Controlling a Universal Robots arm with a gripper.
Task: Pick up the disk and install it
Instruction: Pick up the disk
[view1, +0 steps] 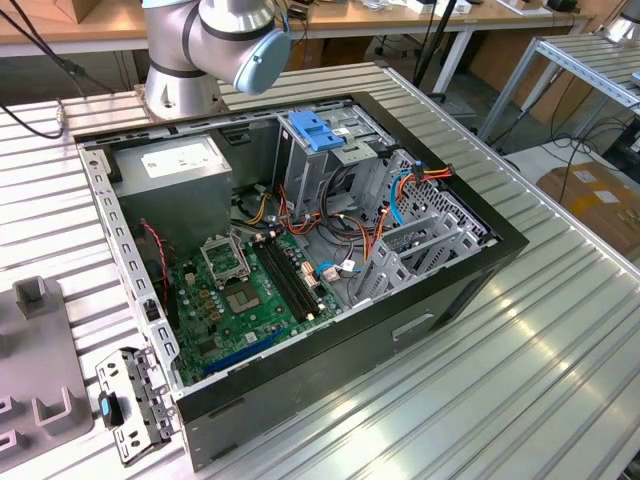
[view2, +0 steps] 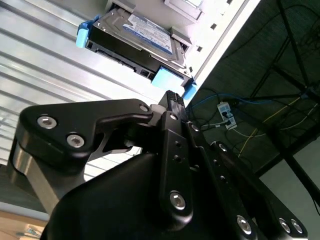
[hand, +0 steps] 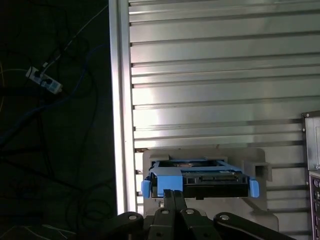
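The disk (view2: 142, 30) is a silver drive with a white-and-blue label, framed by a blue plastic carrier (view2: 165, 80). It rests on a pale grey holder (hand: 257, 167) on the ribbed metal table, close to the table's edge. My gripper (view2: 172, 97) hovers just short of the carrier's near end, its two black fingers pressed together with nothing between them. In the first wrist view the disk (hand: 210, 177) lies straight ahead of the gripper (hand: 173, 195), connector side toward me.
An open computer case (view1: 480, 265) lies on the table with a green motherboard (view1: 250, 290), a metal drive cage topped by a blue bracket (view1: 315, 130) and a grey box (view1: 180, 170). Beyond the table edge (hand: 120, 100) is a dark floor with cables.
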